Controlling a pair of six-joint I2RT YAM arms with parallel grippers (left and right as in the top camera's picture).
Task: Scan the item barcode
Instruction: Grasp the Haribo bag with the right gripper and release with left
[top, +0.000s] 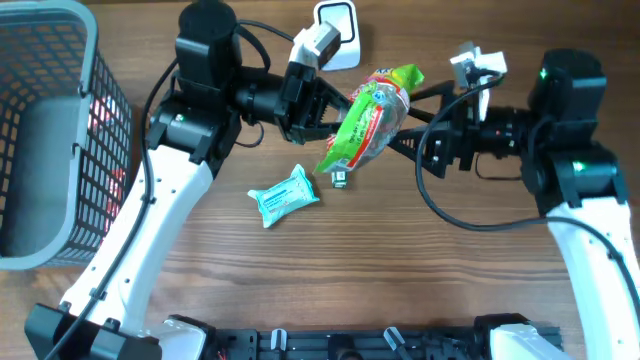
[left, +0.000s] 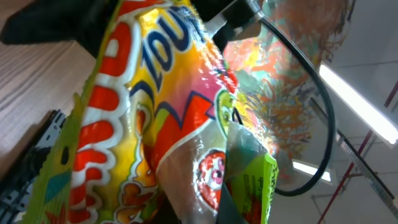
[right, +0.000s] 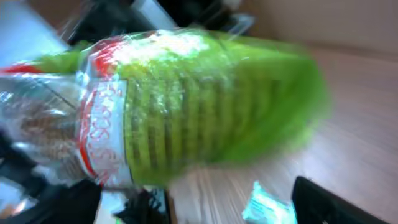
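Note:
A green, yellow and red snack bag (top: 367, 122) hangs tilted above the middle of the table. My left gripper (top: 326, 108) is shut on its left side. Its bright print fills the left wrist view (left: 149, 106) and hides my own fingers. My right gripper (top: 418, 142) stands open around the bag's right end. In the right wrist view the bag (right: 193, 99) is blurred and sits at the open gripper (right: 202, 205), whose dark right finger (right: 329, 202) shows. I cannot make out a barcode. A white scanner (top: 340, 28) stands at the back.
A teal wipes pack (top: 284, 196) lies flat on the wood below the bag; it also shows in the right wrist view (right: 267, 206). A small white and green object (top: 340, 181) lies next to it. A grey mesh basket (top: 50, 130) fills the left edge.

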